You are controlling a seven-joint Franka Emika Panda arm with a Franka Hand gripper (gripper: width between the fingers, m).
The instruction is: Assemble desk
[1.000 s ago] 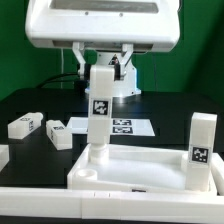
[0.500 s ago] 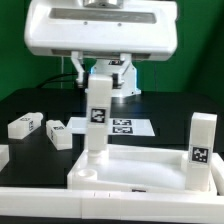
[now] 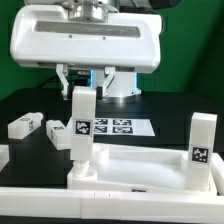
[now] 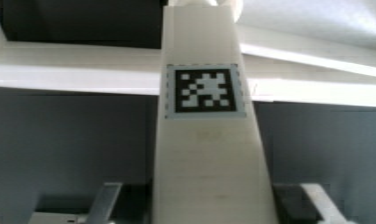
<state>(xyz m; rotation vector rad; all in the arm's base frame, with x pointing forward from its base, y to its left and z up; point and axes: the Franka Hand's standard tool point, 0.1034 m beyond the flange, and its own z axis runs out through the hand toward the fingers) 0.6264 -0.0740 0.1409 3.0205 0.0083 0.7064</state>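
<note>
Logged from exterior view only:
- Tabletop (image 3: 140, 165) flat on black table (image 3: 30, 105), towards the front and the exterior view's right.
- Second leg (image 3: 201, 140) upright at its corner on the exterior view's right.
- Loose legs (image 3: 22, 126) on their sides, well off to the exterior view's left, near each other.
- Marker board (image 3: 118, 127) flat on the table behind the tabletop.
- Robot body (image 3: 85, 40) across the top, above the gripper (image 3: 83, 84).

Logged from wrist view only:
- Close look down one face of the leg (image 4: 206, 130), with the tag (image 4: 204, 88) sharp and square on it.
- Grey fingers (image 4: 107, 205) flanking the leg on either side.
- Blurred white bands behind the leg.

Jaws: closed to a middling width on the leg's upper end, holding it upright.

Appearance:
- Leg: white, square in section, black-and-white tag about halfway up.
- Second leg: same make, tag on its lower half.
- Tabletop: white slab, raised rim all round, forming a shallow tray.

Position: leg held over the tabletop's corner on the exterior view's left, foot down at the socket (image 3: 80, 172).

Containers: socket appears to take the leg's foot, depth of seating not discernible. Second leg likewise at its corner, seating not discernible.
</note>
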